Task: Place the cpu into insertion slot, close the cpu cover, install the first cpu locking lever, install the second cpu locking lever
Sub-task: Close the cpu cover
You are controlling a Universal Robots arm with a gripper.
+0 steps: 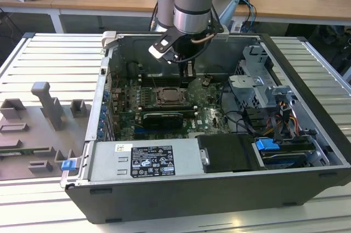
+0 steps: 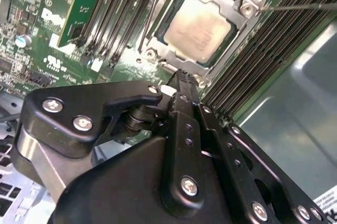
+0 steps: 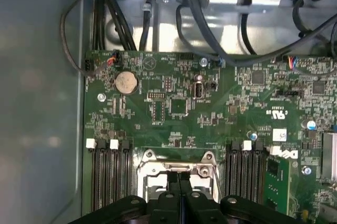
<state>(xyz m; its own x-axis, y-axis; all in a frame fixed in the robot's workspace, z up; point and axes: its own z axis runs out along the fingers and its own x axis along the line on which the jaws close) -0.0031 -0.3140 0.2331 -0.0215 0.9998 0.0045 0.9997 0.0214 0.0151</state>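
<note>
Claw (image 2: 181,75) pinched shut, empty, tips just short of insertion slot (image 2: 152,52). Cpu (image 2: 199,29) lies seated just ahead of the tips, cpu cover (image 2: 243,19) down over it. Locking lever (image 2: 300,7) beyond looks unlatched: press on the wire only, clear of the chip face.

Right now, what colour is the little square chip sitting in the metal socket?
Pale silvery-grey. The small flat square metal-faced chip shows best in the second wrist view.

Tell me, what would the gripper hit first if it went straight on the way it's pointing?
Probably the cpu cover, at its metal edge just beyond the gripper tip, though the depth is hard to judge.
</note>
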